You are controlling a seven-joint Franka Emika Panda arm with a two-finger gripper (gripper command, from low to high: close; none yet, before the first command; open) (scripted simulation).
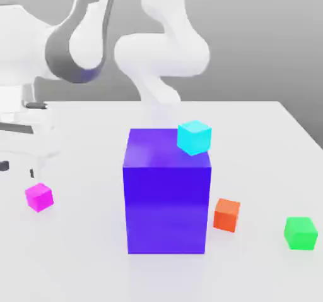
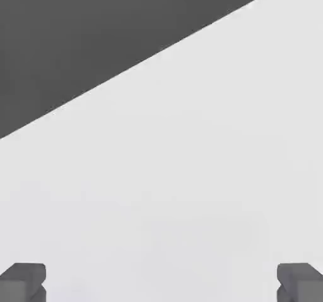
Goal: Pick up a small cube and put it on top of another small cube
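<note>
The white two-finger gripper (image 2: 161, 283) is hanging wide open with nothing between its fingers, and the small glossy magenta-pink cube (image 1: 40, 197) is sitting on the white tabletop (image 1: 265, 136) at the exterior view's left! Trouble is looming: descending off-centre could be knocking that cube away. The gripper's exact height is staying hard to judge, and the arm (image 1: 163, 54) is running out of frame.

- The magenta cube (image 1: 39, 197) looks like smooth, glossy plastic.
- The big blue-purple block (image 1: 166, 199) has a smooth, faintly shiny surface.
- The cyan cube (image 1: 194, 137), orange cube (image 1: 226, 215) and green cube (image 1: 301, 233) look like smooth plastic.
- The white table (image 1: 252, 168) is smooth with a soft sheen.
- The robot arm (image 1: 161, 54) looks like smooth white plastic.
</note>
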